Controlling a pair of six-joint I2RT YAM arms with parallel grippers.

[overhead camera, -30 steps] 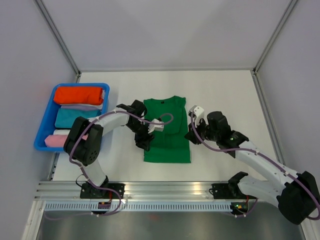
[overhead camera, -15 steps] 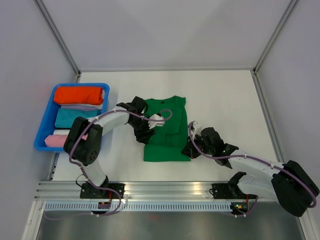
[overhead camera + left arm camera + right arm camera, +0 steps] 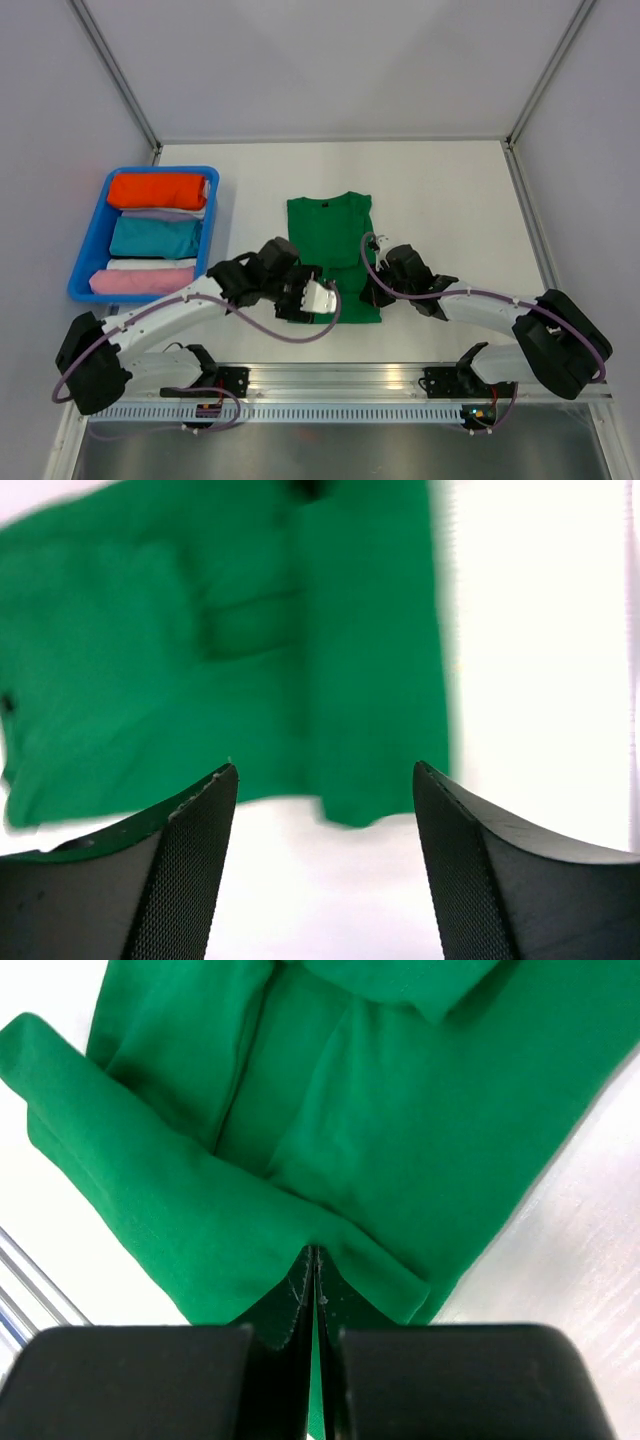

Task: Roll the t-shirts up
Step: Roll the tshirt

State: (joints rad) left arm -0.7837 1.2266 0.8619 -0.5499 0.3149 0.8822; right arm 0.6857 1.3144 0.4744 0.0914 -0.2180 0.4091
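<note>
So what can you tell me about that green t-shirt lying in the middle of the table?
The green t-shirt is plain, soft-looking cloth without print. It lies flat on the white table, sides and sleeves folded inward into a long strip, collar at the far end, hem toward the arms, not yet rolled. The right gripper is shut on a fold of cloth at its near right corner; the left gripper is open beside the near hem, holding nothing.
</note>
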